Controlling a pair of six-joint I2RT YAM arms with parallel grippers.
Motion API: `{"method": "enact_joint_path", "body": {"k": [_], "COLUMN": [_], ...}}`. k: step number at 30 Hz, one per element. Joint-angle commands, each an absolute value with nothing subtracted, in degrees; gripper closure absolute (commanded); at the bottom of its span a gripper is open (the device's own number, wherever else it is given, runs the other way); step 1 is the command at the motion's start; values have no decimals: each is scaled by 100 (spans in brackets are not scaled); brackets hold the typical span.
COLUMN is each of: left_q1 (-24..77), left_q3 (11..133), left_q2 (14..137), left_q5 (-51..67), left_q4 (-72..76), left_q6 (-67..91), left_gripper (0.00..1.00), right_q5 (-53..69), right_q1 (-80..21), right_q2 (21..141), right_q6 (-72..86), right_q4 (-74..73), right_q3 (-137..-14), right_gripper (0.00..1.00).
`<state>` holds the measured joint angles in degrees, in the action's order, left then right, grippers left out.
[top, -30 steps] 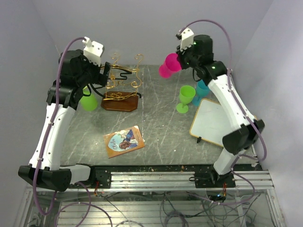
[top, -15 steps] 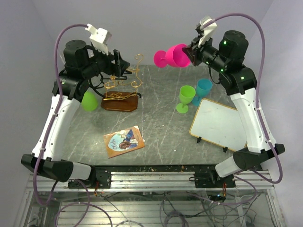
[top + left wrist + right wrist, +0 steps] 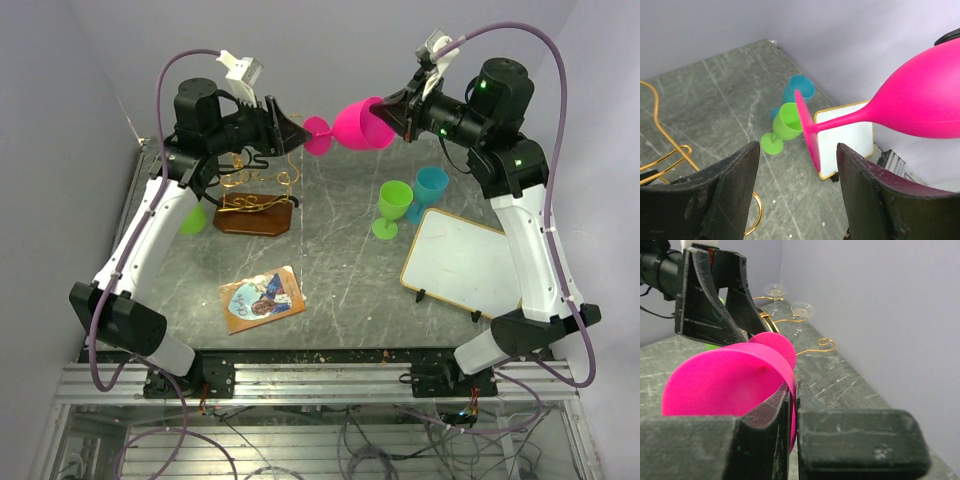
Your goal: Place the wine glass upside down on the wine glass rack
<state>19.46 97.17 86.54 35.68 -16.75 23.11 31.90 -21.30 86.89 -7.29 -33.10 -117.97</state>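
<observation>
lying sideways above the table's point(image 3: 330, 255) far edge, the wine glass point(image 3: 358, 124) is clamped by the right claw point(image 3: 388, 113); the left claw point(image 3: 298, 133) is held apart at its foot.

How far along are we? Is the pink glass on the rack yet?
Not yet. Done: the pink plastic wine glass is in the air, lying sideways, with the right gripper pinching its bowl rim. In hand: its foot sits inside the open left gripper, apparently untouched. Left: probably a handover, then turning it upside down and hanging it on the gold wire rack.
</observation>
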Motion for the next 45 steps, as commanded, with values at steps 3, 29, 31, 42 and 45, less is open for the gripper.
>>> {"method": "enact_joint_path", "body": {"k": [3, 29, 31, 42, 45], "left_q1": [2078, 1995, 1900, 1354, 1353], "left_q3": [9550, 9486, 9492, 10045, 10266], "left_q2": [8811, 8470, 8377, 7964, 7754], "left_q5": [4201, 3938, 3840, 2462, 2030], "left_q4": [-1062, -1432, -1521, -2957, -3538], "left_q6": [2980, 2726, 2603, 843, -155], "left_gripper": [34, 93, 93, 93, 93], "right_q5": [3492, 3214, 3221, 4308, 4410], "right_q1": [-2101, -2085, -2068, -1844, -1737], "right_q2": [8753, 8582, 8538, 8265, 8166], "right_q6": [-598, -941, -977, -1434, -1477], "right_q4": [-3287, -3324, -3359, -3778, -3803], "right_q3": [-11887, -11540, -11540, -11463, -11325], "right_gripper": [100, 59, 55, 36, 35]}}
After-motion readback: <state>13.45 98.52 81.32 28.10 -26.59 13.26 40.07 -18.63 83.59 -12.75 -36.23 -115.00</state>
